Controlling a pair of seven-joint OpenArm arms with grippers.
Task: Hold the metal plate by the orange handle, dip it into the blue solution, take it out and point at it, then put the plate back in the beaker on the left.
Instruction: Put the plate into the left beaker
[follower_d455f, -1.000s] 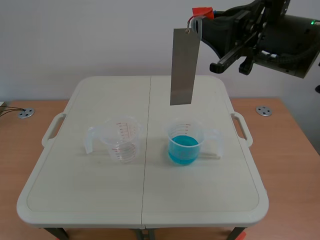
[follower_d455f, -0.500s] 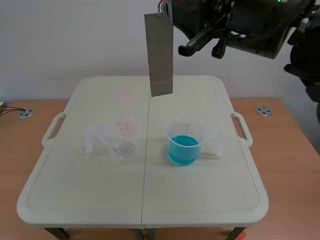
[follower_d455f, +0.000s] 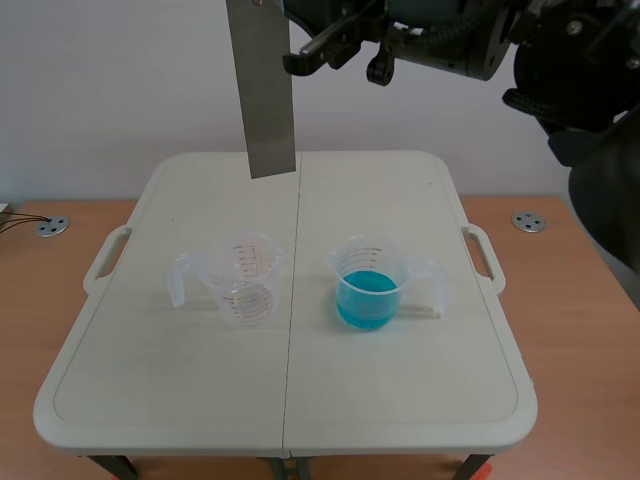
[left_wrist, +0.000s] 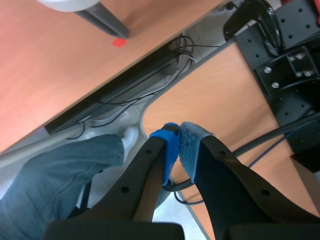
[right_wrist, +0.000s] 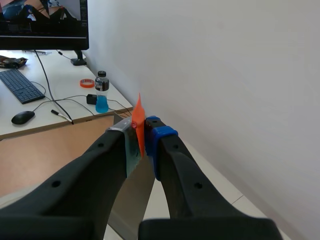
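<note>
The grey metal plate (follower_d455f: 262, 90) hangs upright high over the table's far side, a little right of the empty clear beaker (follower_d455f: 243, 281) and well above it. Its top runs out of the scene view. The right arm (follower_d455f: 440, 35) crosses the top of that view to reach it. In the right wrist view my right gripper (right_wrist: 142, 132) is shut on the orange handle (right_wrist: 139, 127), with the plate (right_wrist: 136, 200) hanging below the fingers. The beaker of blue solution (follower_d455f: 368, 285) stands right of the clear one. My left gripper (left_wrist: 180, 142) is shut on nothing, off the table.
Both beakers stand mid-table on the white folding table (follower_d455f: 160, 400), handles outward. The left wrist view faces the floor, with cables, a wooden desk edge and a person's leg in jeans (left_wrist: 55, 175). A desk with a keyboard and bottle (right_wrist: 101, 92) lies beyond the right gripper.
The right arm has carried the plate up and to the left, from above the blue beaker to nearly above the clear beaker. The orange handle has left the scene view.
</note>
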